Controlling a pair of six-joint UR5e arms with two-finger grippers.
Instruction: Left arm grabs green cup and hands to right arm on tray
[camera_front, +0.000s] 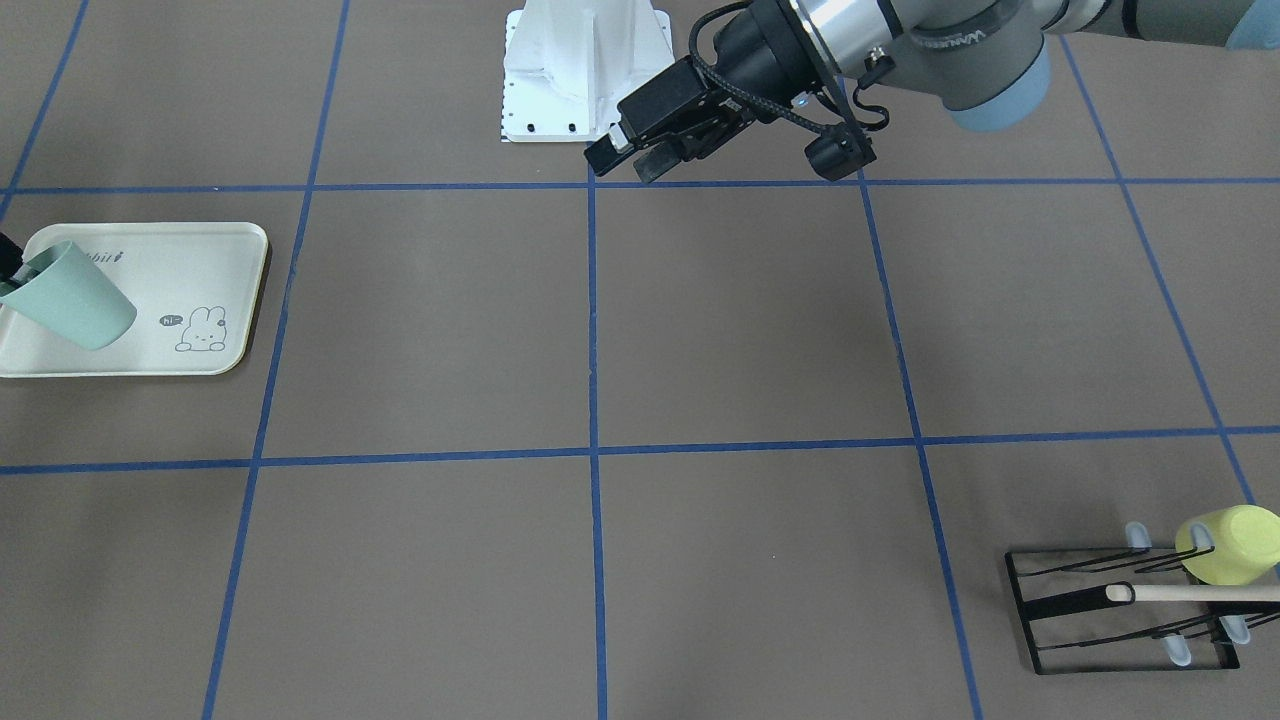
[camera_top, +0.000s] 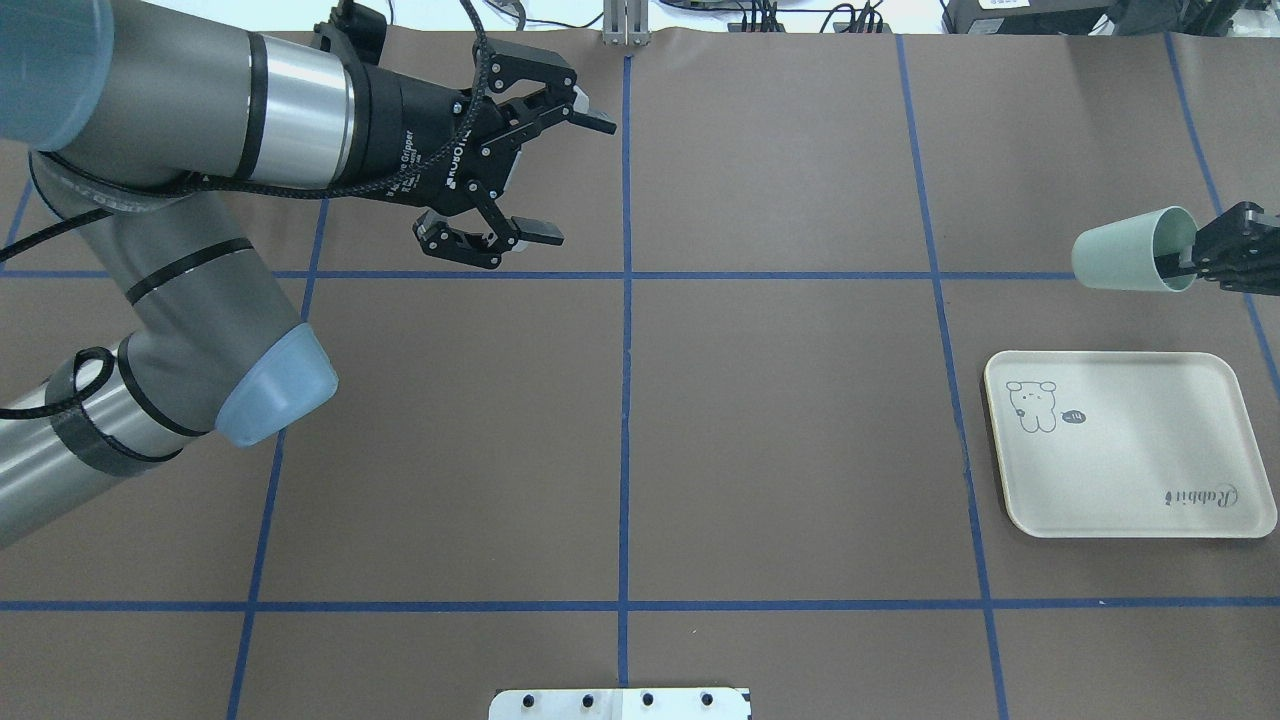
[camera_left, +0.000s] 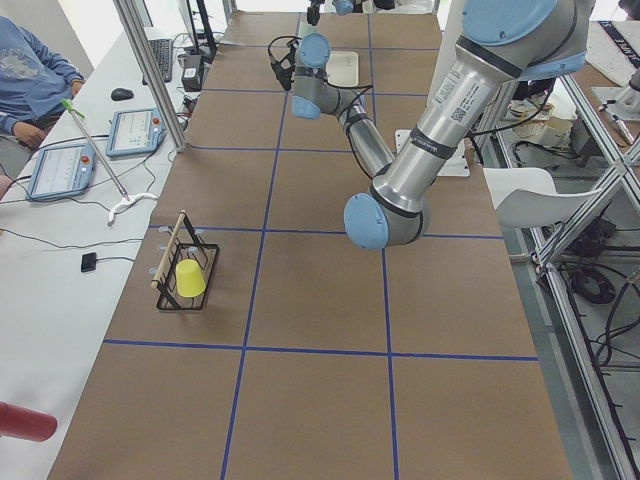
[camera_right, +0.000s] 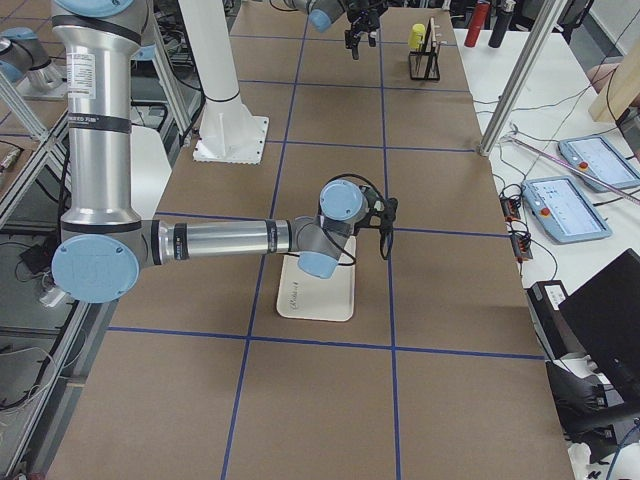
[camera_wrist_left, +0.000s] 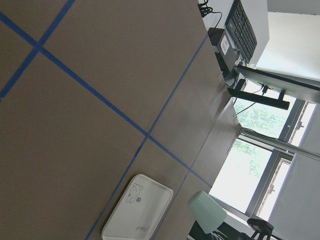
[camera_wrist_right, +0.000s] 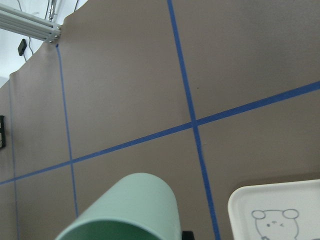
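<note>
Holding the green cup (camera_top: 1125, 262) by its rim, the right gripper (camera_top: 1187, 265) is clamped on it, one finger seemingly inside the mouth. The cup therefore hangs on its side in the air, close to the edge of the tray (camera_top: 1130, 500) and not resting on it. I think this grip keeps the base free for setting down. The left gripper (camera_top: 572, 180) has its fingers spread and empty, well apart from the tray, probably because its part is done.
</note>
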